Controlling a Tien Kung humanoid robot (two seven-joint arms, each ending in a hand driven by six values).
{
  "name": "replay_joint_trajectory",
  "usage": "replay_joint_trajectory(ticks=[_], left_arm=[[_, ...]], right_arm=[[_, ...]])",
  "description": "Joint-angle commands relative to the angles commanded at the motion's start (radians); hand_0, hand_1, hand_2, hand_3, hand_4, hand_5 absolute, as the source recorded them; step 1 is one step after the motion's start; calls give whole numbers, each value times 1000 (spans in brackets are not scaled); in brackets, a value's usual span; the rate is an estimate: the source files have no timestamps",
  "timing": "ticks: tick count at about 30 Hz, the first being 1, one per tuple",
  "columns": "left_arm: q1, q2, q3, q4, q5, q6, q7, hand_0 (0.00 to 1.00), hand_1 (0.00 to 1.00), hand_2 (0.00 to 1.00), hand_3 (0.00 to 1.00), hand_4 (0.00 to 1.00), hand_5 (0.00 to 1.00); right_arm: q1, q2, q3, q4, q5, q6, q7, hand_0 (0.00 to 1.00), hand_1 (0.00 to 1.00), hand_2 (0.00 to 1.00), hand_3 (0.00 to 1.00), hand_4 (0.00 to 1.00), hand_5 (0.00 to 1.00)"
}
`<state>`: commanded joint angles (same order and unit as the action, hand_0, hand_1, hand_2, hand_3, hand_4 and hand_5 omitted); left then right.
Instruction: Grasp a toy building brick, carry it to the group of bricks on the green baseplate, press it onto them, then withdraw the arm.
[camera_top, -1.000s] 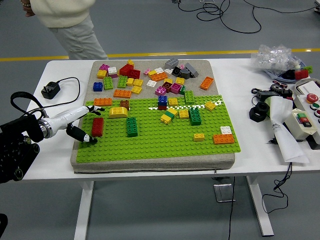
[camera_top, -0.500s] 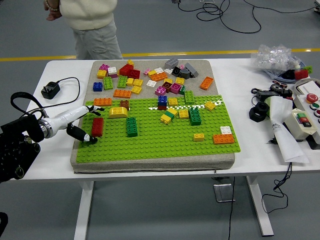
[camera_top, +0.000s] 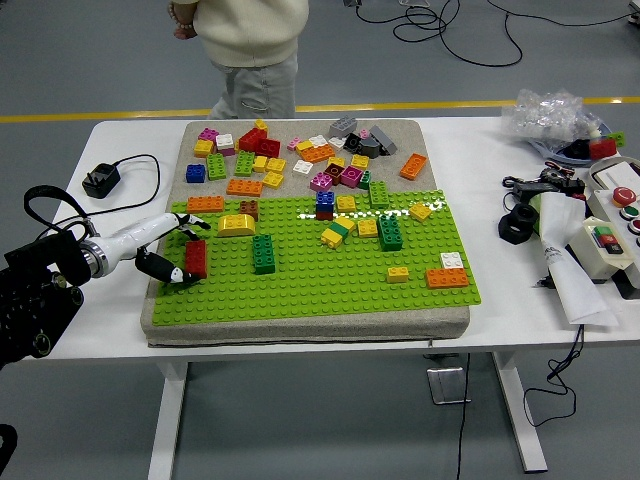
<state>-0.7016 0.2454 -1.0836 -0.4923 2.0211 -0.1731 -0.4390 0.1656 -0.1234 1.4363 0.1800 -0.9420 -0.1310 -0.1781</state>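
The red brick (camera_top: 196, 257) stands on the left part of the green baseplate (camera_top: 320, 285), a little way left of the dark green brick (camera_top: 263, 253), and the left hand (camera_top: 178, 250) has its fingers spread around the brick's left side, one above and one below, close to it; whether they already touch it I cannot tell. I judge the brick light, hard and stiff, with smooth sides that could slip, so the grip belongs on its two short ends, squeezed evenly. It may be stuck to the studs and need a pull. Loose bricks (camera_top: 290, 155) lie scattered on the grey mat (camera_top: 430, 160) beyond the plate. No brand or writing can be read anywhere
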Motion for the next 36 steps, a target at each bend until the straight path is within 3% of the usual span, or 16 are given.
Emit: replay_joint_trajectory(ticks=[4, 5, 11, 19, 29, 36], left_arm=[[-1, 1, -7, -6, -7, 2, -1, 981, 844, 614, 762, 745, 94], [0, 1, -10, -8, -7, 2, -1, 934, 817, 583, 681, 682, 73], [9, 7, -48, -51, 1, -10, 1, 924, 808, 578, 665, 670, 68], [43, 18, -83, -155, 7, -20, 3, 925, 811, 580, 654, 674, 65], [132, -11, -107, -285, 26, -22, 34, 919, 809, 578, 640, 674, 68], [167, -31, -119, -317, 37, -25, 50, 922, 807, 577, 638, 673, 68]], right_arm=[[0, 0, 2, 0, 0, 1, 0, 800, 745, 761, 725, 908, 551], [-1, 0, 2, 0, 0, 1, 0, 800, 743, 761, 723, 908, 551], [1, -1, 6, 0, 2, 0, 3, 800, 743, 761, 723, 908, 551], [1, -4, 13, 0, -1, 1, 6, 799, 744, 761, 723, 908, 551], [-1, -9, 21, 0, -5, 5, 10, 800, 744, 761, 723, 908, 551], [-2, -11, 24, 0, -6, 7, 13, 800, 744, 762, 723, 908, 551]])
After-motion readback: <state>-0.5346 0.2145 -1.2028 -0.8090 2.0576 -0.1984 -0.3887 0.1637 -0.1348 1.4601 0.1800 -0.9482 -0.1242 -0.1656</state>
